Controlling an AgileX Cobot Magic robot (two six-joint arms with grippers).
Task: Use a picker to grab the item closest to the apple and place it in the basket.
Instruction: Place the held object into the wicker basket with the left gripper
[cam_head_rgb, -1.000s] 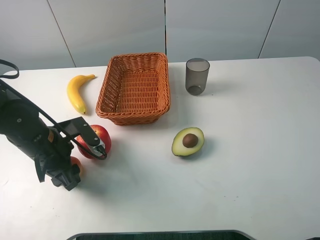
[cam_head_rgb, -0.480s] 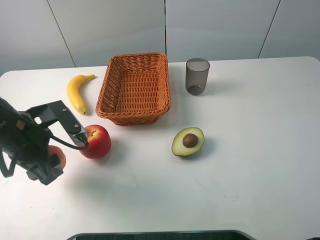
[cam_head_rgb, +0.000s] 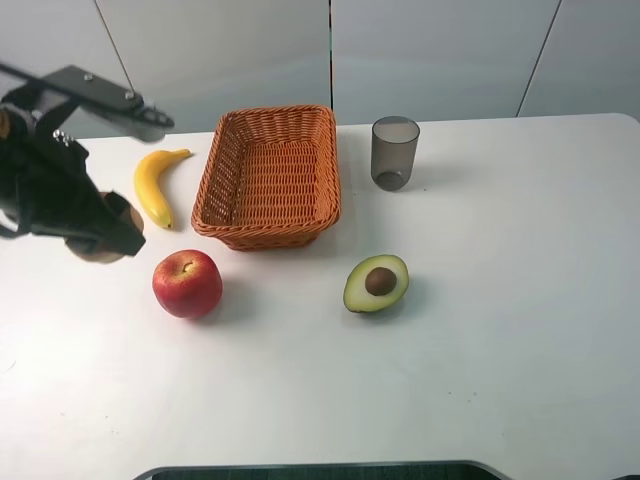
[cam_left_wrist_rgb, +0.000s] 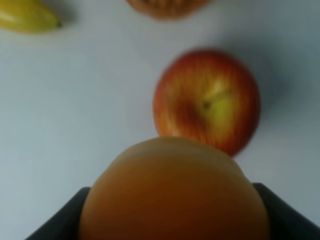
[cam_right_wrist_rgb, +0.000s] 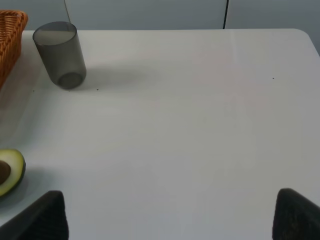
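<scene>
The left gripper (cam_head_rgb: 108, 228) is clamped on a round orange fruit (cam_left_wrist_rgb: 172, 192), whose dark fingers (cam_left_wrist_rgb: 57, 222) press its two sides. In the left wrist view the fruit fills the space between the jaws, and the apple (cam_left_wrist_rgb: 207, 100) lies on the white table (cam_head_rgb: 480, 330) just ahead of the fingertips. The banana (cam_head_rgb: 154, 184) is near the gripper, and the basket (cam_head_rgb: 268, 176) stands past the banana, apart from the held fruit. The right gripper (cam_right_wrist_rgb: 170, 220) has its fingers spread wide over bare table, with the avocado half (cam_right_wrist_rgb: 9, 170) off to one side and the grey cup (cam_right_wrist_rgb: 59, 54) well ahead
</scene>
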